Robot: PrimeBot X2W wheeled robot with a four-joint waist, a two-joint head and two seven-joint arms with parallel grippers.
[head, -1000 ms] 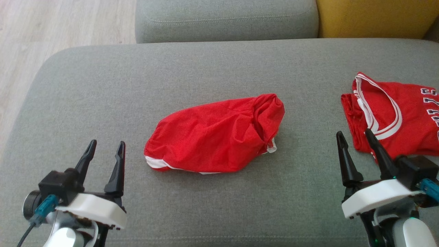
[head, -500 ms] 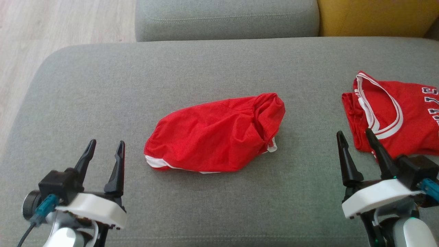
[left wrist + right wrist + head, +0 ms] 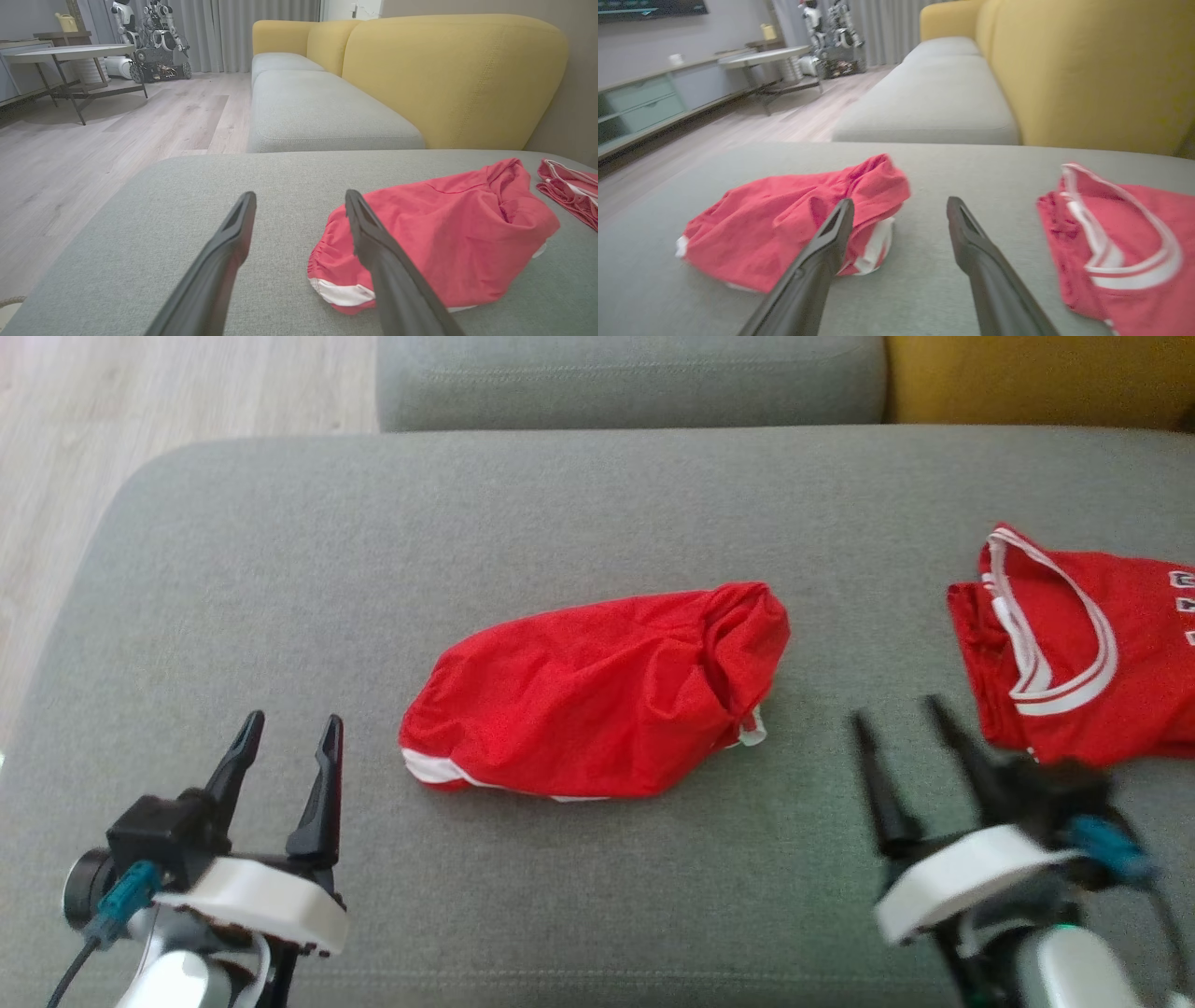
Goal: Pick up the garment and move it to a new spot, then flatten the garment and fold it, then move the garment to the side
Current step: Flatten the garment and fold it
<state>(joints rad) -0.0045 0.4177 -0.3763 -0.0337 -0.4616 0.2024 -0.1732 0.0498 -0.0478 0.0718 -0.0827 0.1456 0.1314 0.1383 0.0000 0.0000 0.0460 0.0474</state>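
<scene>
Step in hand: We judge this to be the very start. The pick-up has not begun and nothing is lifted.
Garment: The red garment (image 3: pixel 597 695) with white trim lies bunched in a loose mound near the middle of the grey sofa seat (image 3: pixel 280 569). Its white-edged hem is toward our left and a puckered opening is toward our right.
Left end effector: The left end effector (image 3: pixel 291 721) is released, with its fingers spread and nothing between them. It hovers near the front of the seat, to the left of the garment and apart from it. In its wrist view the hem shows just past the right finger.
Right end effector: The right end effector (image 3: pixel 896 709) is also released and empty, and it is blurred in the head view. It stands between the garment and the jersey, and as far as we can tell it touches neither.
Other piece: A red jersey (image 3: pixel 1074 653) with white banding lies at the right end of the seat, well apart from the garment. We take the central mound for the task's thing.
Next move: We think each end effector must come inward and down to an end of the mound. There it should pinch a single layer near the trim, then lift.
Risk: We expect the slack cloth to slide or double up, so a grasp of the bulk may leave it tangled for flattening.
</scene>
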